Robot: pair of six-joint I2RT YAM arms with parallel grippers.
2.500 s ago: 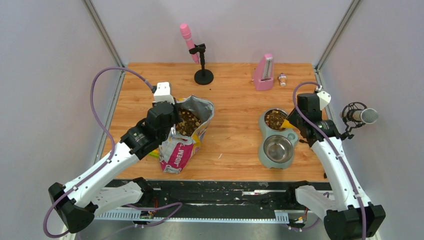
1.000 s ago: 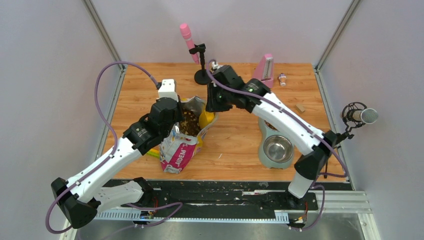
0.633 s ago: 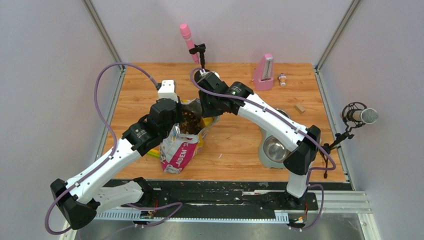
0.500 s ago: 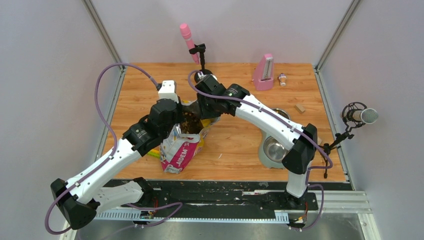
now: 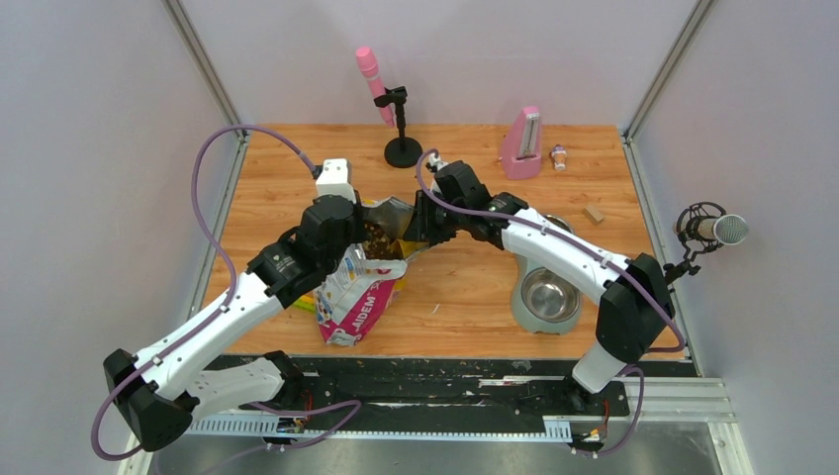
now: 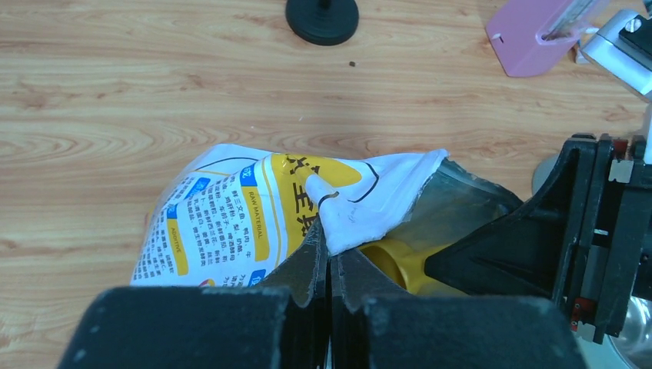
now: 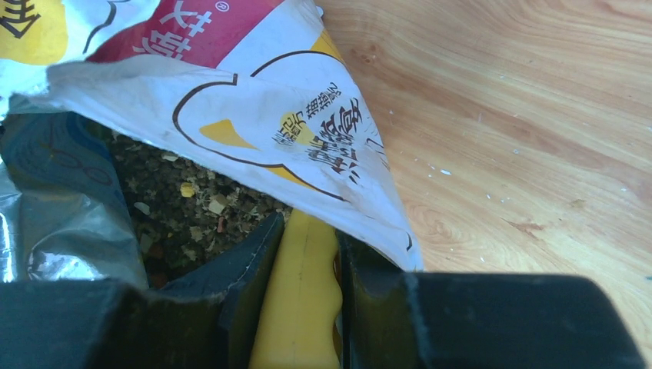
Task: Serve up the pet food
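1. From where I stand, the crinkly yellow, white and pink printed bag (image 5: 358, 289) sits upright on the wooden table (image 5: 465, 287). It is left of centre, its mouth open upward and to the right, and its foot is close to the table's near edge.
2. The left arm's fingers (image 6: 321, 265) are pressed together on a white fold of the bag's rim, pinching it at the left edge of the mouth.
3. The right arm's fingers (image 7: 250, 273) clamp the handle of the yellow plastic scoop (image 7: 298, 307), one on each side. The scoop's front end goes out of sight under the bag's drooping printed flap at the right edge of the mouth.
4. The small brown and tan kibble pellets (image 7: 188, 204) lie inside the bag, a loose mass against the silver lining, just left of the scoop handle. From above, only a patch of them shows between the two wrists.
5. Those wrists nearly meet over the mouth, so room there is tight.
6. A bare strip of wood runs between the bag and the grey-green double-bowl feeder (image 5: 519, 309). The right forearm crosses above the feeder's far bowl, and the near shiny steel bowl (image 5: 549, 294) is in plain sight.
7. Along the far edge stand a pink microphone on a black round-based stand (image 5: 402, 150) and a pink wedge-shaped metronome (image 5: 521, 144), both apart from the arms.
8. A small wooden block (image 5: 594, 213) lies near the right edge.
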